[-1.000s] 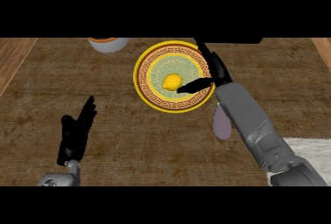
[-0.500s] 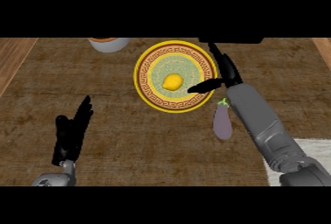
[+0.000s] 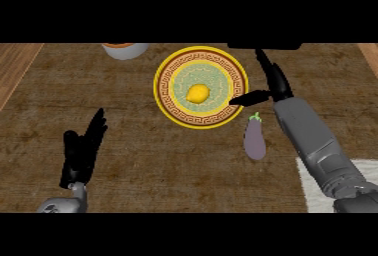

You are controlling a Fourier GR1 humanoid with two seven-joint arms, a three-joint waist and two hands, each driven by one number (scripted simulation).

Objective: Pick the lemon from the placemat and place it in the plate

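A yellow lemon (image 3: 197, 93) lies in the middle of the round yellow-rimmed patterned plate (image 3: 171, 102) on the brown counter. My right hand (image 3: 272, 86) is open just right of the plate, fingers straight up and thumb pointing at the plate's right rim; it holds nothing. My left hand (image 3: 83, 152) rests open at the lower left, fingers up, far from the plate.
A purple eggplant (image 3: 255, 139) lies just left of my right forearm, below the plate. A pale bowl (image 3: 125, 49) sits at the top edge, left of the plate. A white placemat corner (image 3: 317, 192) shows at the lower right.
My right hand has drawn back to the right, off the lemon and past the plate's rim. The lemon stays in the plate. The left hand has hardly moved.
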